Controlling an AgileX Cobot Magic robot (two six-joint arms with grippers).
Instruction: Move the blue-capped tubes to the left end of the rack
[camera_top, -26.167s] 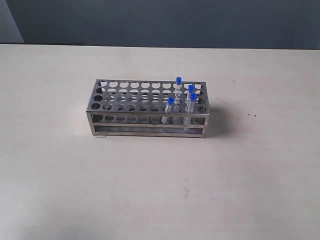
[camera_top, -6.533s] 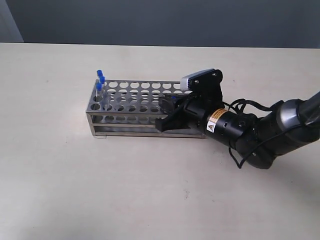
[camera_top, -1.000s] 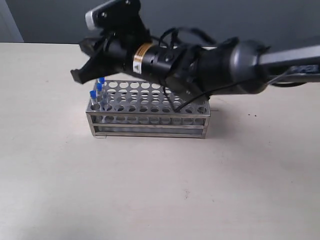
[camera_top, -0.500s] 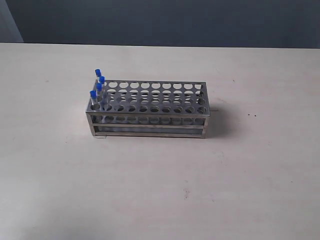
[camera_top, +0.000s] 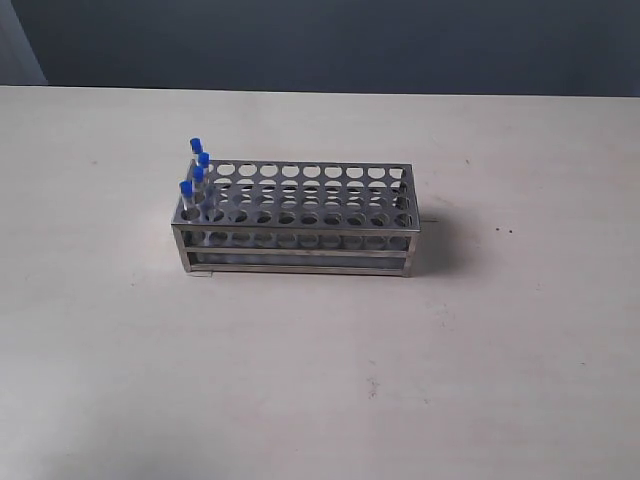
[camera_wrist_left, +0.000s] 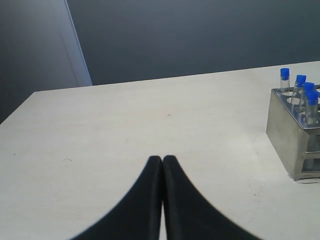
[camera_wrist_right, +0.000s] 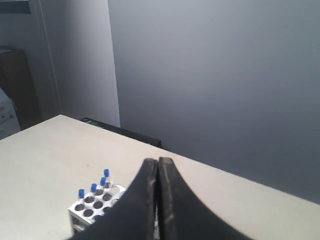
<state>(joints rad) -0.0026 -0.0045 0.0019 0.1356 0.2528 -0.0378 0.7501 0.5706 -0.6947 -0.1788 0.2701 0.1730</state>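
Observation:
The steel rack (camera_top: 300, 220) stands on the table in the exterior view. The blue-capped tubes (camera_top: 194, 180) stand upright in the holes of its left end, one behind another. Neither arm shows in the exterior view. In the left wrist view my left gripper (camera_wrist_left: 163, 159) is shut with nothing in it, well away from the rack (camera_wrist_left: 290, 135) and its tubes (camera_wrist_left: 300, 90). My right gripper (camera_wrist_right: 157, 162) is shut and empty too, held high above the table; the rack's end (camera_wrist_right: 95, 207) with the tubes (camera_wrist_right: 94, 189) shows below it.
The pale table (camera_top: 320, 380) spreads around the rack on all sides. A dark grey wall (camera_top: 330, 45) runs behind the table's far edge. A few small dark specks (camera_top: 503, 231) mark the tabletop right of the rack.
One second ago the right arm was higher above the table. It has since come down, still outside the exterior view. The tubes and rack have not moved.

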